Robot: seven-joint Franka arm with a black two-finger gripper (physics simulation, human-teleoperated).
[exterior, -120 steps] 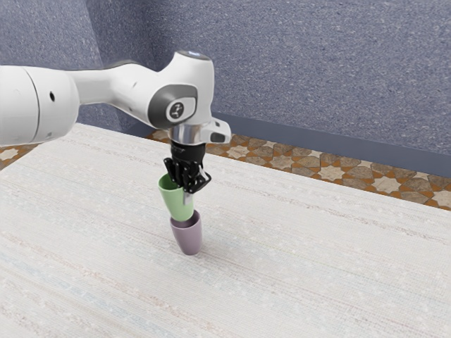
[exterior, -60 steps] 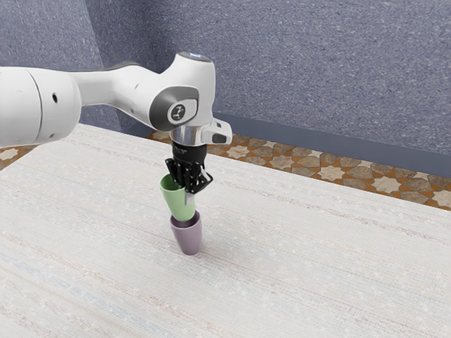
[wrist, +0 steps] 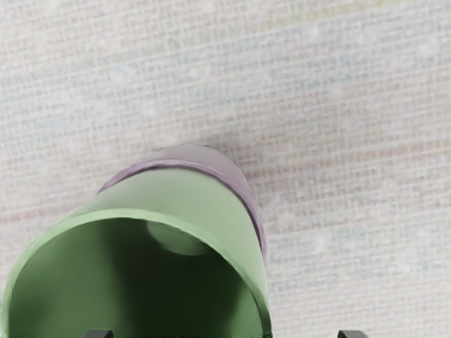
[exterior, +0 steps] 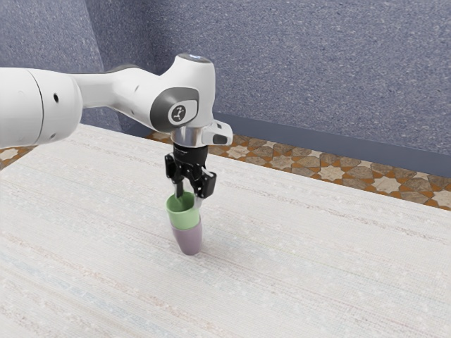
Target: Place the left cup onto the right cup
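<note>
The fingers (exterior: 179,187) are spread apart and grip nothing, poised just over the rim of the green cup (exterior: 182,211). That cup sits upright, nested inside the purple cup (exterior: 188,238), which stands on the pale desk (exterior: 317,267).

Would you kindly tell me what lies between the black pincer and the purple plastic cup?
The green plastic cup, nested upright in the purple plastic cup, lies under the black pincer, as the exterior view shows.
</note>
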